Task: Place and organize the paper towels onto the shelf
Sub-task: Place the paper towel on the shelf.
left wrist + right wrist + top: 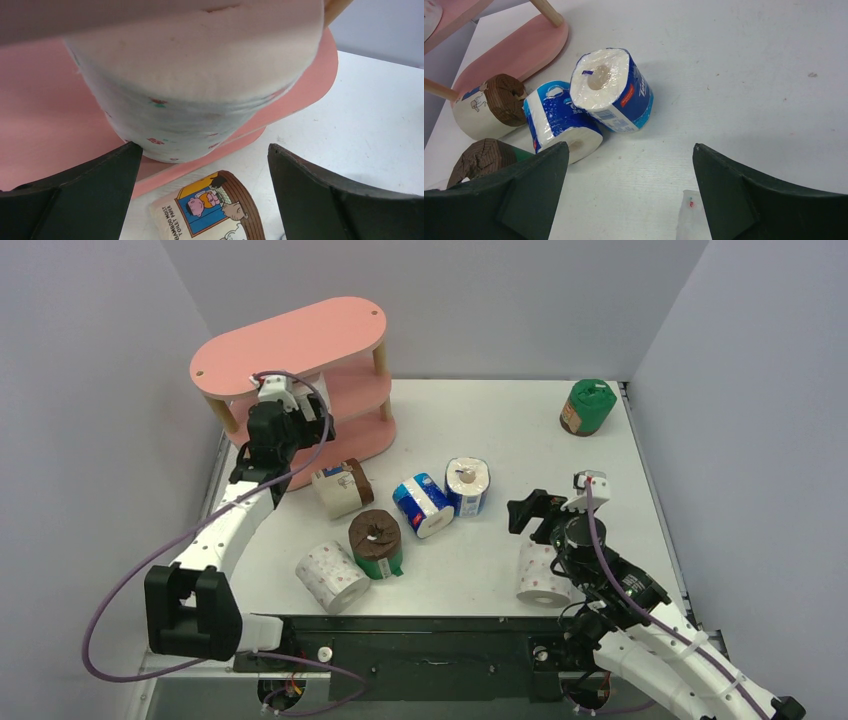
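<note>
Shelf [300,340]: pink, three boards, stood at the far left of the table [500,420].
Dotted roll [190,100]: sat upright on a board beneath another board, near its rounded end. It was the middle tier.
Left gripper [202,146]: fingers were spread wide short of and below that roll and held nothing. No contact showed.
Step in hand: judged a release, best finished by drawing straight back with the fingers wide and level, clear of the board above.
Beige roll [340,490]: lay just beside the shelf's foot, likely under the way out and at risk of a knock.
Blue rolls [611,90]: two lay side by side at mid-table.
Right gripper [631,150]: was wide open and empty, facing the blue rolls.
</note>
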Available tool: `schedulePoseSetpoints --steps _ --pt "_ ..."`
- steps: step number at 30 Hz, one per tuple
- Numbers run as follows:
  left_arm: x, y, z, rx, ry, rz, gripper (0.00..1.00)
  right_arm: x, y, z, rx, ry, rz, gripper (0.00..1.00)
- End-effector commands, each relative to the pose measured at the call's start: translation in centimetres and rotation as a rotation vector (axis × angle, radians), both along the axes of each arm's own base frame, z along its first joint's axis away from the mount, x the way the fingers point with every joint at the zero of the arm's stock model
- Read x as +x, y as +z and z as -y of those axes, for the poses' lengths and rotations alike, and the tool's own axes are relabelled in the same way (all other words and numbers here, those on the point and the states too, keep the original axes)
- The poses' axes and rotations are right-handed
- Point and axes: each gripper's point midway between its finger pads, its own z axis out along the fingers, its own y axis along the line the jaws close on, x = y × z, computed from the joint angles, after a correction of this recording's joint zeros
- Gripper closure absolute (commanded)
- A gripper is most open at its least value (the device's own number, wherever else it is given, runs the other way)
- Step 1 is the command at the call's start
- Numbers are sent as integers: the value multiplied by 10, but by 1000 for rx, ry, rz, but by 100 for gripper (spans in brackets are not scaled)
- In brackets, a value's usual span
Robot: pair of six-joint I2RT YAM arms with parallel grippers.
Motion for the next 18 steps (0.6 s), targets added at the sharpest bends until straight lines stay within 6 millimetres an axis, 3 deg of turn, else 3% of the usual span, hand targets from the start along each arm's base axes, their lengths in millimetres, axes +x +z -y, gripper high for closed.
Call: schedulePoseSetpoints --steps 1,5,9,18 --pt "22 34 8 4 5 106 4 7 11 -2 26 -11 36 11" --pt "34 26 17 9 2 88 4 8 9 -2 19 -14 31 11" --pt "31 33 21 26 3 99 4 8 9 0 15 -22 34 11" --pt "1 52 -28 -3 130 165 4 11 8 -5 20 -9 31 11"
